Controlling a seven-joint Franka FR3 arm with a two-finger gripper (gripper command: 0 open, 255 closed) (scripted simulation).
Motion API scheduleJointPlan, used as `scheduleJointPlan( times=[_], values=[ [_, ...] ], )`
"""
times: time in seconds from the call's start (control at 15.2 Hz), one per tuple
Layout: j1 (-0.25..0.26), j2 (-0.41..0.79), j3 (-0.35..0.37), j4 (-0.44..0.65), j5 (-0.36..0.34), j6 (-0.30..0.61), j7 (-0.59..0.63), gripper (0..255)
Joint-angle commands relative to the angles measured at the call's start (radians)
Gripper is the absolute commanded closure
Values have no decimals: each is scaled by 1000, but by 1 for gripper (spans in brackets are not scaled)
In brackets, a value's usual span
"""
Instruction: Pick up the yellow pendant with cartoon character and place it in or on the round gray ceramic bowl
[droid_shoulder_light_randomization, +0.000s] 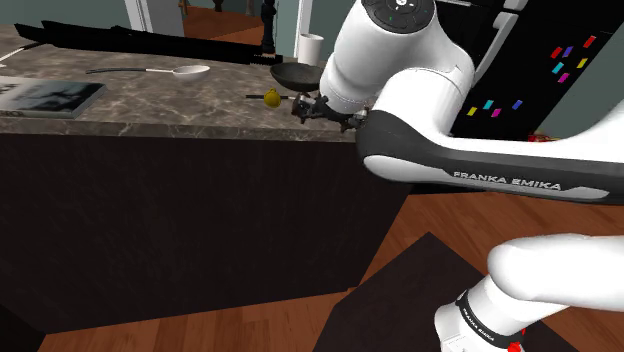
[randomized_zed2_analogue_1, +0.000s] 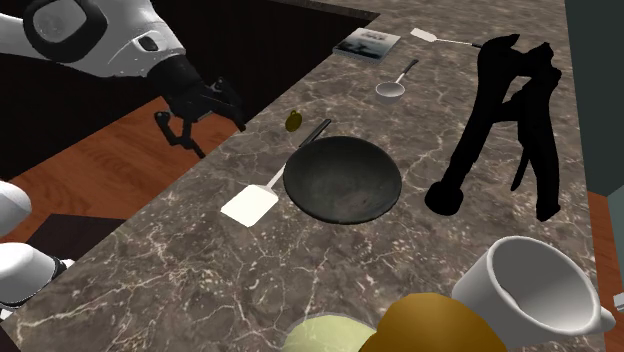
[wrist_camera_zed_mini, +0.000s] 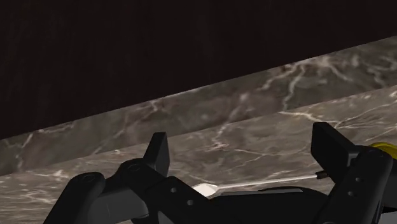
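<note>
The small yellow pendant lies on the marble counter near its front edge, and a sliver of it shows just outside one finger. A round dark grey bowl stands behind it, further in on the counter. My black gripper hangs open over the counter's front edge, a short way from the pendant and not touching it. Nothing is between the fingers.
A white spatula lies beside the bowl, with a small ladle and a book further along. A long black press, a white mug and a brown-yellow round thing are nearby. The counter drops to wooden floor.
</note>
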Motion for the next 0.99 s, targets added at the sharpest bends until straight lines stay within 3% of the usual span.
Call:
scheduleJointPlan(
  times=[0.0, 0.26, 0.33, 0.4, 0.92],
  values=[
    [-113, 23, 118, 50, -51, 137, 132, 0],
    [-373, 33, 370, 225, -193, 100, 370, 0],
    [-290, 17, 307, 197, -155, -245, 306, 0],
    [-289, 20, 307, 197, -158, -246, 308, 0],
    [-482, 20, 473, 302, -238, 27, 451, 0]
  ],
)
